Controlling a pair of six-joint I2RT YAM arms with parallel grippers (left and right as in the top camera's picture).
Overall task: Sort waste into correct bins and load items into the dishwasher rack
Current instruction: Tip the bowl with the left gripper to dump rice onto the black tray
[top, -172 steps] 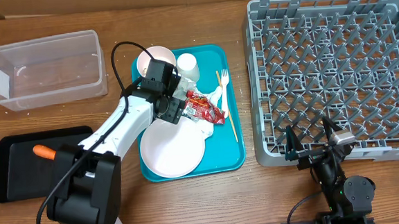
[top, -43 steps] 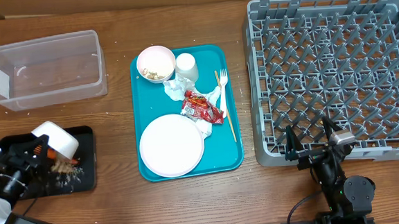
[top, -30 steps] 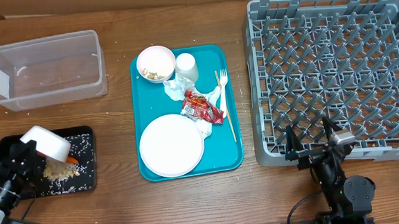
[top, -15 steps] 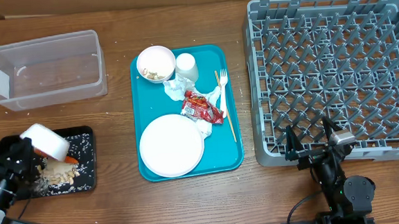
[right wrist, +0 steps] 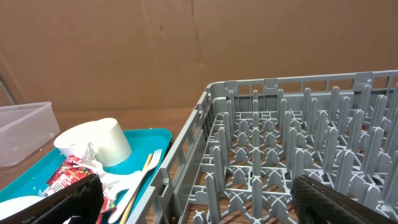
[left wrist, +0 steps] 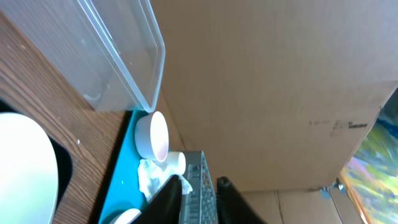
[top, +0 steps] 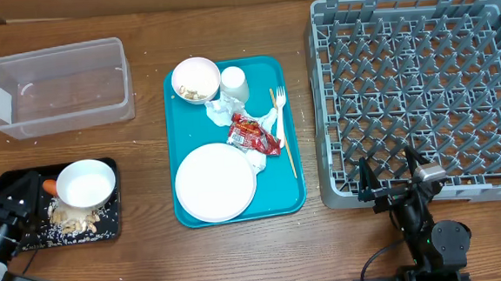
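Bowl [top: 85, 184] hides carrot [top: 50, 186] partly; left end effector [left wrist: 198, 199] grip unclear, right end effector [right wrist: 202, 202] released.

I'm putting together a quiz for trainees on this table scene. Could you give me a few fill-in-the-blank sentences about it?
1. The upright white bowl on the black tray sits next to an orange ____.
2. The grey dishwasher rack holds ____ dishes.
3. The fork and the wooden stick lie on a serving tray coloured ____.
Missing words: carrot; no; teal.
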